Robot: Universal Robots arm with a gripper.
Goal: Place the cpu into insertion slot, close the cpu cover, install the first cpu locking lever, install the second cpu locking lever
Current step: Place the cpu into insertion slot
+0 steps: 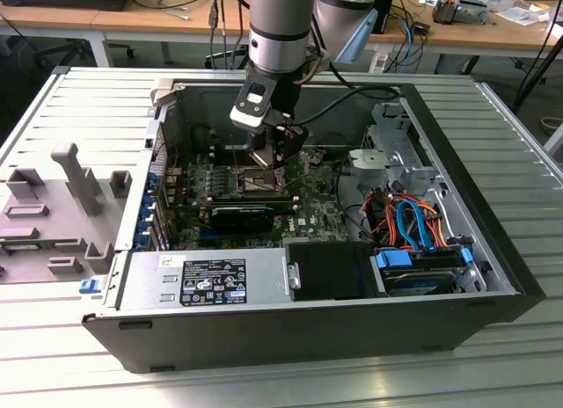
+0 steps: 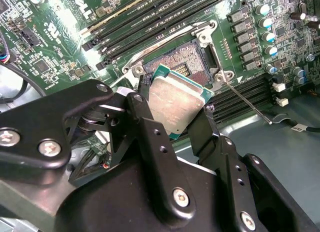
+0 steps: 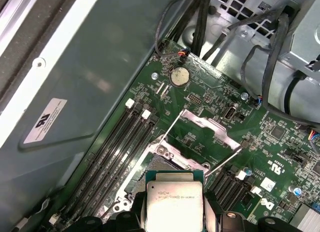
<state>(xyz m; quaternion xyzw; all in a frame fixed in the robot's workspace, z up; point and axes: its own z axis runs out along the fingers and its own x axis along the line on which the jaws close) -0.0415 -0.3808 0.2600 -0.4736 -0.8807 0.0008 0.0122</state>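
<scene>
Cpu (image 2: pixel 175 99) seen clamped by opposite edges between gripper (image 2: pixel 172 114) fingers, metal top showing in both wrist views. Insertion slot (image 2: pixel 186 67) found just beyond and below cpu's leading edge, uncovered, near motherboard (image 2: pixel 50 47) middle. Cpu judged slightly tilted, not yet seated. Cpu cover (image 3: pixel 206 128) noted hinged open on slot's far side. Locking levers (image 2: pixel 245 99) seen raised beside slot. Memory slots (image 2: pixel 150 17) noted close alongside, room judged tight.
</scene>
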